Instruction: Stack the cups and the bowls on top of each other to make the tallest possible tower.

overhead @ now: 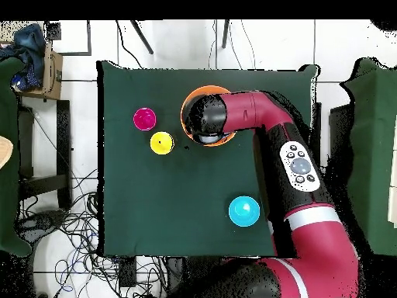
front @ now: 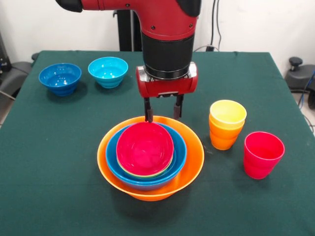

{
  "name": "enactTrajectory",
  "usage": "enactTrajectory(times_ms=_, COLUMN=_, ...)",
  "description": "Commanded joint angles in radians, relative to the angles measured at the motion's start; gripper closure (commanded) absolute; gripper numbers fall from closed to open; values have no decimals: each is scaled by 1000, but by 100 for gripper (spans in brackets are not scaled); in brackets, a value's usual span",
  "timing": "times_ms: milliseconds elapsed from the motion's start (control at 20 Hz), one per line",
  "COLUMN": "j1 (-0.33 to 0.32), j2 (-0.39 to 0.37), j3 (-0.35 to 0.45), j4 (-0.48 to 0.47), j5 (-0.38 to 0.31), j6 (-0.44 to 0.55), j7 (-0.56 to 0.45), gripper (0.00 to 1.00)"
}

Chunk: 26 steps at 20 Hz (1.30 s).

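The front camera faced the robot across the table [front: 49, 196], set close and slightly raised. The overhead camera looked straight down from high above. Both views shared the green tabletop and the arm [overhead: 310, 202].

There are 3 cups: yellow [front: 228, 112] nested in orange [front: 224, 137], plus red [front: 263, 154]. 6 bowls: 4 nested [front: 150, 157], 2 loose [front: 60, 77] [front: 108, 71].

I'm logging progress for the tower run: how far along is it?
Done: the tower has an orange bowl as base, a blue bowl inside it, then a green-rimmed one and a red bowl on top. In hand: nothing; the gripper hangs open over the tower's far rim. Left: the dark-blue bowl, the light-blue bowl, the yellow cup nested in the orange cup, and the red cup.
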Motion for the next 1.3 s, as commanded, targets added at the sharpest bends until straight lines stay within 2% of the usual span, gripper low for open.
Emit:
enactTrajectory(times_ms=50, j1=-6, j2=-9, j3=-19, j4=67, j5=-15, j6=1, j7=-54, gripper=0)
enactTrajectory(times_ms=150, j1=-30, j2=-55, j3=-2, j4=105, j5=11, j6=16, j7=-76, gripper=0)
enactTrajectory(times_ms=400, j1=-140, j2=-214, j3=66, j4=234, j5=105, j6=95, j7=-190, gripper=0)
enactTrajectory(times_ms=600, j1=-214, j2=-272, j3=92, j4=282, j5=129, j6=148, j7=-264, gripper=0)
enactTrajectory(times_ms=850, j1=-272, j2=-273, j3=115, j4=288, j5=108, j6=156, j7=-302, gripper=0)
enactTrajectory(times_ms=1050, j1=-323, j2=-293, j3=149, j4=362, j5=79, j6=109, j7=-326, gripper=0)
enactTrajectory(times_ms=1300, j1=-372, j2=-321, j3=197, j4=458, j5=30, j6=-12, j7=-320, gripper=0)
